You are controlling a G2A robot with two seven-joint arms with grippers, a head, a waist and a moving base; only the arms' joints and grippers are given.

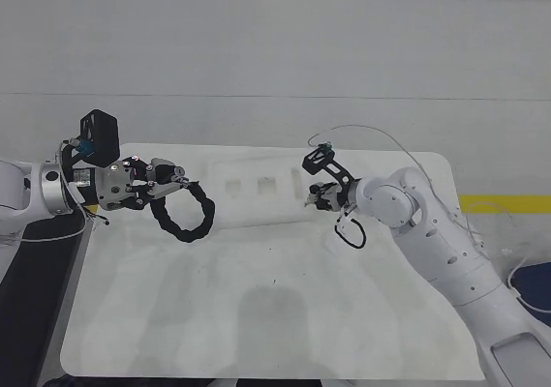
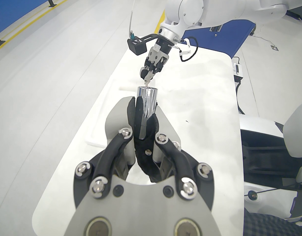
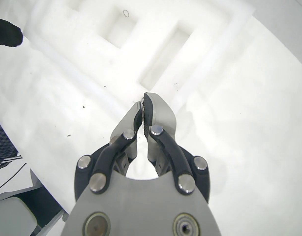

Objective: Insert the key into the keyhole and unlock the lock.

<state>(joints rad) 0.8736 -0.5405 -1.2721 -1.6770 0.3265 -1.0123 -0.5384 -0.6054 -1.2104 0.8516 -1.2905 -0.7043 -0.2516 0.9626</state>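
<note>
You are holding lock [image 2: 148, 99] and key [image 2: 146, 82] facing each other above the worktop [image 1: 256, 319].
Your left end effector [image 2: 144, 108] is clamping the lock, barrel jutting ahead; your right end effector [image 3: 144, 106], well apart, is pinching the key.

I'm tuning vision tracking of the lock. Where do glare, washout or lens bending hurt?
Left wrist view: the chrome lock carries bright streaks, and the table looks bowed. Right wrist view: the white foam tray fades into the white table. Top view: light is even, the tray likewise faint.
</note>
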